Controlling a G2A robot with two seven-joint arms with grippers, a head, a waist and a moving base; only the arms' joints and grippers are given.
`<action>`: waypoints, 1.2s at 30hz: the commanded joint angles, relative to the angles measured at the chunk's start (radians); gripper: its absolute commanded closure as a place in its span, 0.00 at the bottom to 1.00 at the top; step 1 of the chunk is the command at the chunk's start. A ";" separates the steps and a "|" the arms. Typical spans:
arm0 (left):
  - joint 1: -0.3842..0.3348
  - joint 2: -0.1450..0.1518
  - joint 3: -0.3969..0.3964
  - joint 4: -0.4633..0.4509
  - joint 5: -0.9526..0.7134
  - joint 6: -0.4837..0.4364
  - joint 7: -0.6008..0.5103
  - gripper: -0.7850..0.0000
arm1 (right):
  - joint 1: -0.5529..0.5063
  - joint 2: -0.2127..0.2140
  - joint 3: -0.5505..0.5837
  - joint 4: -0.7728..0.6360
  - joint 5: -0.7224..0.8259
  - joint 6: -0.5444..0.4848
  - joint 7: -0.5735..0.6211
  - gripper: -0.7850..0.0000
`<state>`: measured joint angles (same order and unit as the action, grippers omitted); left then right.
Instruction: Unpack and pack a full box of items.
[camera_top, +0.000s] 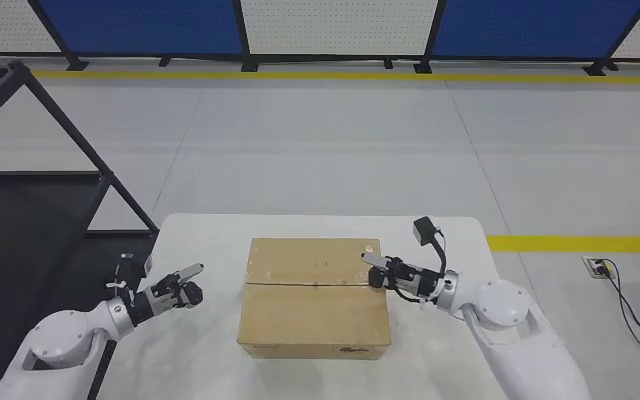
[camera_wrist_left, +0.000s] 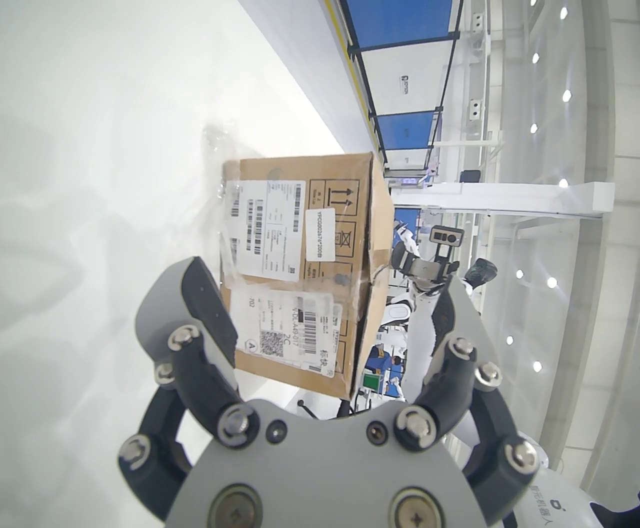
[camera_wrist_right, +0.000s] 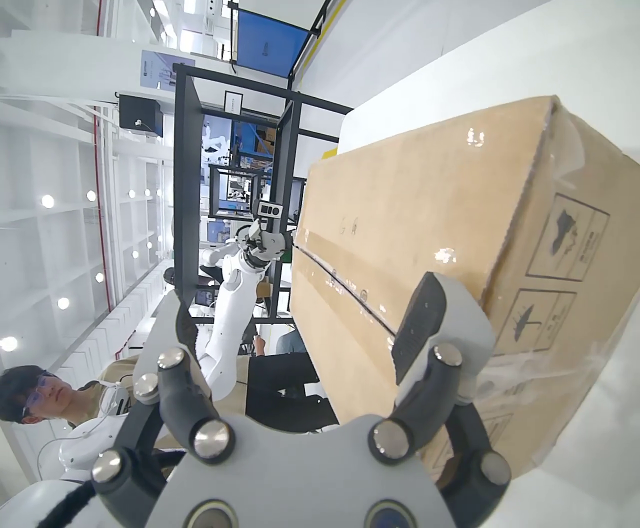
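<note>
Box (camera_top: 314, 300) sits shut in the middle of the table (camera_top: 200, 240). The top view shows its 2 top flaps meeting at 1 seam. The left wrist view adds labels (camera_wrist_left: 270, 230) and clear tape on the box's left side face. The right wrist view adds printed handling symbols (camera_wrist_right: 567, 242) on the opposite face. Left gripper (camera_top: 193, 282) hangs spread wide over bare table, well apart from the box. Right gripper (camera_top: 370, 270), also wide, is at the box's top right edge near the far corner, with 1 finger over the lid.

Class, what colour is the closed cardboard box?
Light brown; the closed cardboard box shows best in top view.
</note>
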<state>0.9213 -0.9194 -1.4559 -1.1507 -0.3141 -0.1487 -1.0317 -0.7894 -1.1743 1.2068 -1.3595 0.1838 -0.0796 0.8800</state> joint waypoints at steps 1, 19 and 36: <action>-0.017 -0.001 0.024 0.016 0.030 0.026 -0.017 0.00 | -0.003 0.001 0.002 0.005 0.004 -0.007 0.001 0.00; -0.284 -0.065 0.290 0.239 0.174 0.285 0.016 0.22 | -0.036 0.012 0.027 -0.008 0.017 -0.036 0.009 0.00; -0.418 -0.127 0.426 0.407 0.202 0.217 -0.007 0.55 | -0.053 0.010 -0.004 -0.054 0.020 -0.063 -0.006 0.00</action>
<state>0.5081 -1.0440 -1.0330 -0.7520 -0.1093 0.0722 -1.0375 -0.8405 -1.1644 1.2021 -1.4110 0.1966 -0.1393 0.8752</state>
